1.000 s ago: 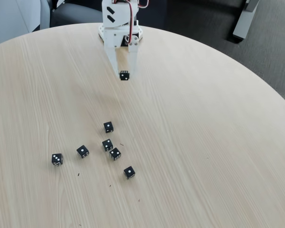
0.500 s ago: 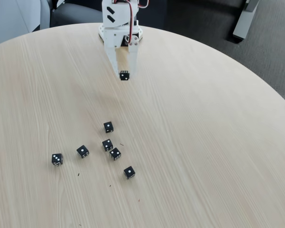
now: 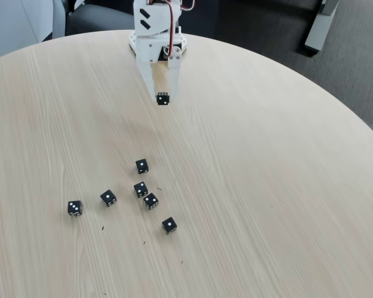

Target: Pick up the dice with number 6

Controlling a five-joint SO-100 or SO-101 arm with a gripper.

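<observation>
The dice with number 6 point(image 3: 163, 98) is a tiny black cube, and its visible face is crowded with white pips. It sits between the tips of my white gripper point(image 3: 163, 99) near the far edge of the round wooden table point(image 3: 267, 186). The two fingers point(image 3: 173, 77) point down toward the camera from the arm base and close on the cube's sides. A faint shadow on the wood below and left of the cube suggests it hangs slightly above the surface.
Several other black dice lie in a loose cluster nearer the camera, among them one die point(image 3: 142, 166), another point(image 3: 169, 225) and a third point(image 3: 74, 208) at the far left. Dark floor lies beyond the table's curved right edge.
</observation>
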